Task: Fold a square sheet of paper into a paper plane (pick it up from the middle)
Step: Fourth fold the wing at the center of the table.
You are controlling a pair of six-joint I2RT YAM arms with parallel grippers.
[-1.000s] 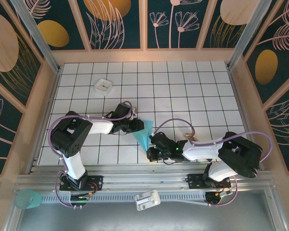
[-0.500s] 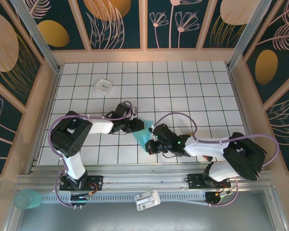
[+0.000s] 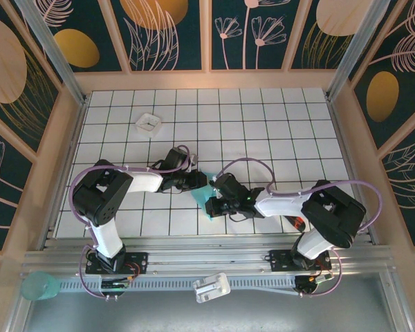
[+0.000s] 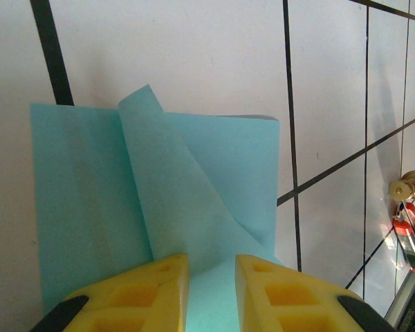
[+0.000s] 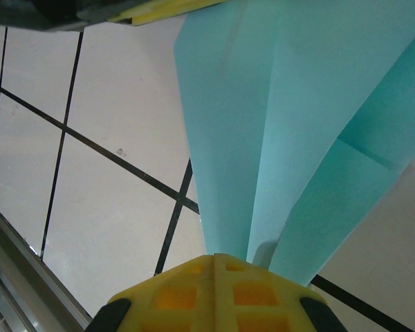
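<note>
The paper plane is a part-folded turquoise sheet lying on the white grid table between both grippers. In the left wrist view the paper plane shows one flap curling up off the flat layer. My left gripper rests on its near edge, yellow fingers a narrow gap apart with paper showing in the gap. My right gripper is shut, its joined tips set against the narrow end of the creased paper plane. I cannot tell if paper is pinched there.
A small white square tray sits at the back left. A red-and-black tool and a brass knob lie beside the right arm. A teal cup stands off the table at the front left.
My right gripper has moved left and away from the front rail, up to the paper's near end. The left gripper has stayed in place on the paper.
</note>
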